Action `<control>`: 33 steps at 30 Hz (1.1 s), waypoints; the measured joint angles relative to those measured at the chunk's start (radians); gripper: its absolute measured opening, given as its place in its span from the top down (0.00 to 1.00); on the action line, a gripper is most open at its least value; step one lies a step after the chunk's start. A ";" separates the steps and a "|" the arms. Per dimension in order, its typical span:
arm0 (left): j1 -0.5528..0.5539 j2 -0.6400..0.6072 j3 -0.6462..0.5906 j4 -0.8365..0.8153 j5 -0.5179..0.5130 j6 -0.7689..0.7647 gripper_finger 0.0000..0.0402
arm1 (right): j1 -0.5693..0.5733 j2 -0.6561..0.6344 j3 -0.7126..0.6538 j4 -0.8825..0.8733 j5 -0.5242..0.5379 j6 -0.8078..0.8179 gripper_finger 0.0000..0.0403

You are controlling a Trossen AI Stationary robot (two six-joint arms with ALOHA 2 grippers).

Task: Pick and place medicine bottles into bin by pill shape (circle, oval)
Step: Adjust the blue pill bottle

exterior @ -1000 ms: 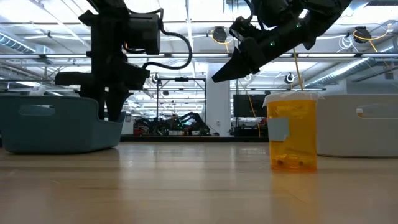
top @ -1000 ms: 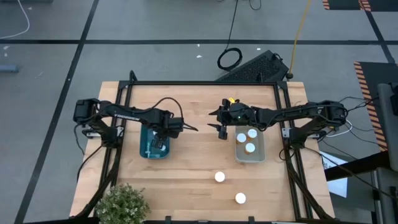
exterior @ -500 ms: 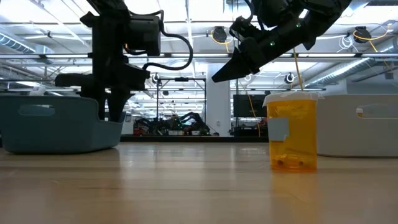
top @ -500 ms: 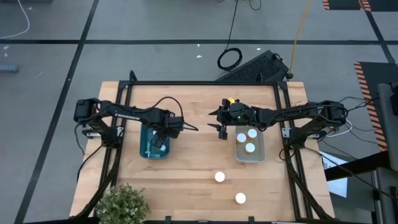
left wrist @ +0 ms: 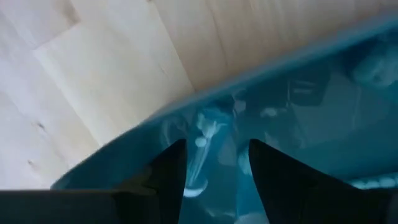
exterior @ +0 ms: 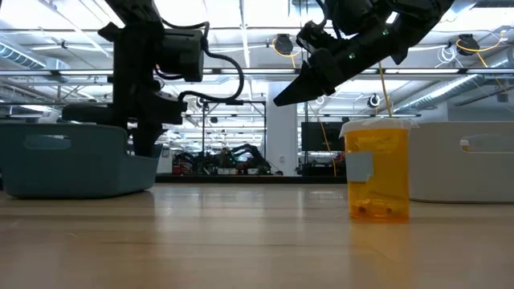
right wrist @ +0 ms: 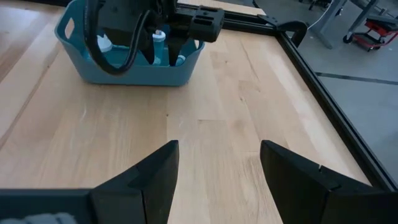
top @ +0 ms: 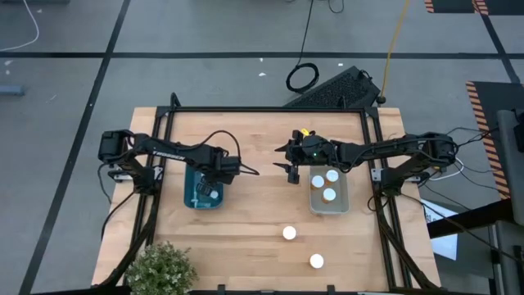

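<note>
- In the high view we see the wooden desk [top: 246, 221] with a blue bin [top: 193, 197] on its left half and a pale bin [top: 329, 205] on its right half.
- Three white-capped medicine bottles [top: 329, 194] sit inside the pale bin; two more stand on the bare desk in front of it, one [top: 289, 233] nearer the bins and one [top: 316, 261] nearer the front edge.
- The left gripper [top: 214, 182] hangs over the blue bin, and the right gripper [top: 292, 174] hovers above the desk just beside the pale bin.
- A potted plant [top: 160, 268] fills the front left corner.
- In the low view we see an amber bottle [exterior: 376, 171] with a white cap standing upright on the desk, the blue bin at far left, the pale bin behind the bottle.
- The left wrist view looks down into the blue bin [left wrist: 298, 124]; the left gripper's fingers [left wrist: 168, 174] stand apart with nothing between them.
- In the right wrist view the right gripper's fingers [right wrist: 155, 174] are spread wide over bare wood, and across the desk the blue bin holds upright bottles [right wrist: 159, 46].
</note>
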 joint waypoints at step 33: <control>-0.004 0.065 -0.023 0.069 -0.027 -0.031 0.65 | 0.000 0.000 0.000 0.000 0.000 -0.014 0.46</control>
